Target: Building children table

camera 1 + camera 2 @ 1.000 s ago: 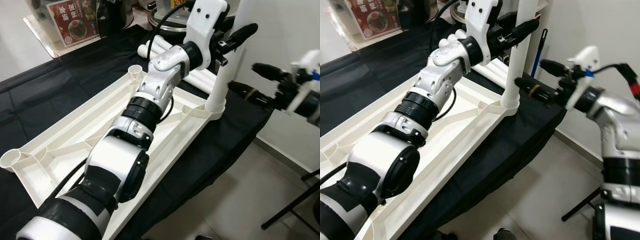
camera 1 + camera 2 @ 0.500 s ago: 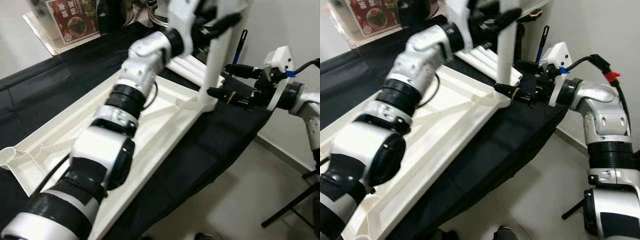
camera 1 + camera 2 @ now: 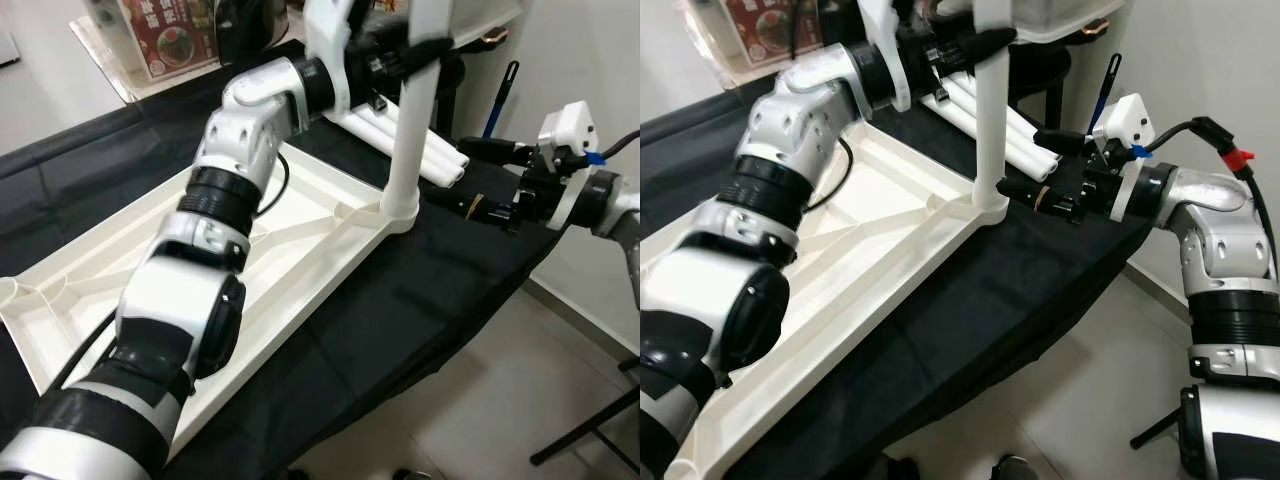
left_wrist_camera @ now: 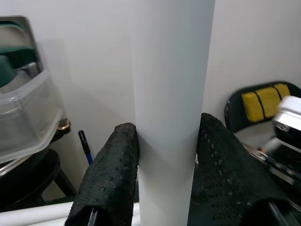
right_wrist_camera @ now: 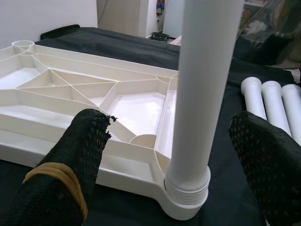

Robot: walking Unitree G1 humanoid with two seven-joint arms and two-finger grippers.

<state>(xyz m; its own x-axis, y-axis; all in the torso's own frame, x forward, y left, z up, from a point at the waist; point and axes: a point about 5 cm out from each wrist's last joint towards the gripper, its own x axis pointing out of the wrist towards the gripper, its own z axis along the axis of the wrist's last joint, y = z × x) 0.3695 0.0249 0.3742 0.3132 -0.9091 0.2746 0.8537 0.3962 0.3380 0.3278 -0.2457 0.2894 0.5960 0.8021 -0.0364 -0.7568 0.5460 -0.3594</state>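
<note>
White plastic table leg (image 3: 408,120) stands upright in corner socket of inverted white plastic tabletop (image 3: 300,235) at table's right edge; left gripper (image 4: 164,165) clamps its shaft; right gripper (image 5: 174,155), fingers spread, faces socket base.

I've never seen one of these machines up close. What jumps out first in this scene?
A tall white table leg stands upright in a corner socket of a white ribbed tabletop lying upside down on a black cloth. The left gripper is clamped on the leg high up, a black finger on each side. The right gripper hovers open near the leg's base, and three spare white legs lie just behind.
</note>
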